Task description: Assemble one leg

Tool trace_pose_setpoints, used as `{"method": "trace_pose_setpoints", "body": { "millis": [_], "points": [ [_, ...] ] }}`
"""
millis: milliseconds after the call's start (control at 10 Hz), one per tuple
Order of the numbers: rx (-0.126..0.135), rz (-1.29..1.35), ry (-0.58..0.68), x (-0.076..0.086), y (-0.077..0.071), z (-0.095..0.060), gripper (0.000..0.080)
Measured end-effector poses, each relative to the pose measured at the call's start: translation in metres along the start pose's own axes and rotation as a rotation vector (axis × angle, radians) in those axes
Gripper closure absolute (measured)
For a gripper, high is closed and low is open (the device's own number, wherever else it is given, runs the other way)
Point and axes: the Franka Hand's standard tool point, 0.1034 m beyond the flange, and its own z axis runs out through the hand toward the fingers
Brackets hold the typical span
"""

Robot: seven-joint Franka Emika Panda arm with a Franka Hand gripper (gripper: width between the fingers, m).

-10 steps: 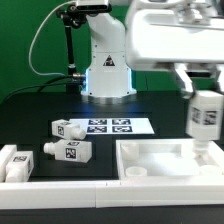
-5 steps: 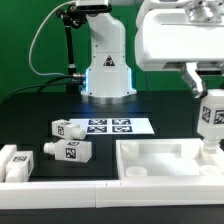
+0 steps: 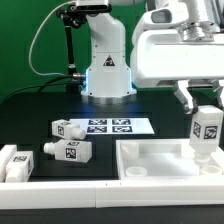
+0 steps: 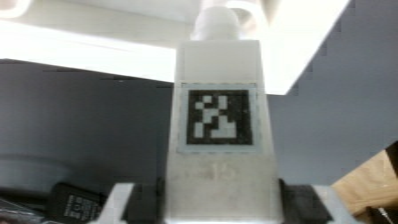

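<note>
Pincer (image 3: pixel 203 102) clamps the leg (image 3: pixel 207 130) by its broad upper end. The leg hangs upright directly beneath the pincer, narrower tip down. The tip stands at the tray's (image 3: pixel 150 158) end corner below the pincer; contact cannot be told. Bench (image 3: pixel 30 115) beside the pincer lies bare. Spare legs (image 3: pixel 70 151) lie well away.
</note>
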Motion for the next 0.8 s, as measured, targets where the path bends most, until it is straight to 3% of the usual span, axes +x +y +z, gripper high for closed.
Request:
{"method": "trace_pose_setpoints", "body": {
  "millis": [800],
  "points": [
    [0.013, -0.013, -0.008, -0.003, -0.016, 0.015, 0.0515]
  ]
}}
